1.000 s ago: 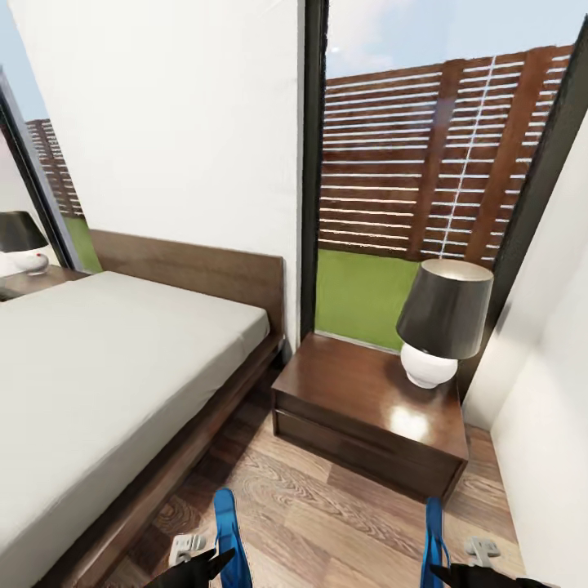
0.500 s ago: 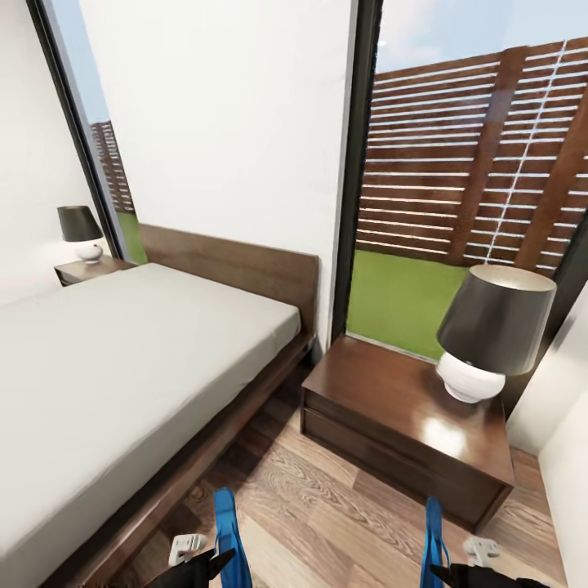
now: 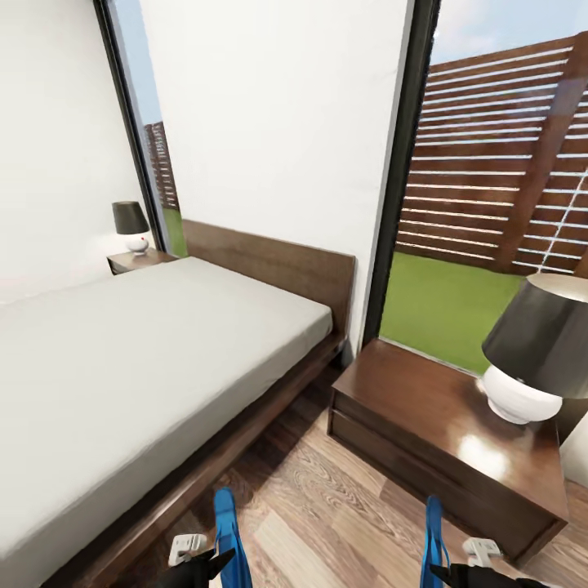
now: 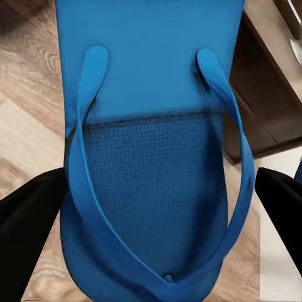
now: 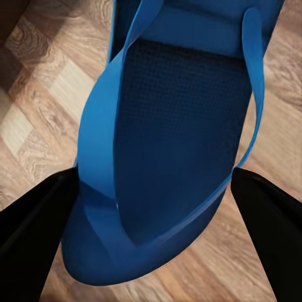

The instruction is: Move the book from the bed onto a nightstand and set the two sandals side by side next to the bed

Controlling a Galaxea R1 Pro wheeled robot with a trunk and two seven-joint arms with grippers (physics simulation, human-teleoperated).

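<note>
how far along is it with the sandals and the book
Nothing looks placed yet. In hand: the left gripper and right gripper each clamp a blue sandal above the floor beside the bed. Left: set both down; no book visible.

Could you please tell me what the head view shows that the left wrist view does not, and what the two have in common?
Head view alone: the bed with its headboard, two lamps, the far nightstand, the window with the fence outside, and the right gripper with its own sandal.

Left wrist view alone: the straps and textured sole of the left sandal, close up between the black fingers.

Both: that blue sandal, the wood floor and the near nightstand.
</note>
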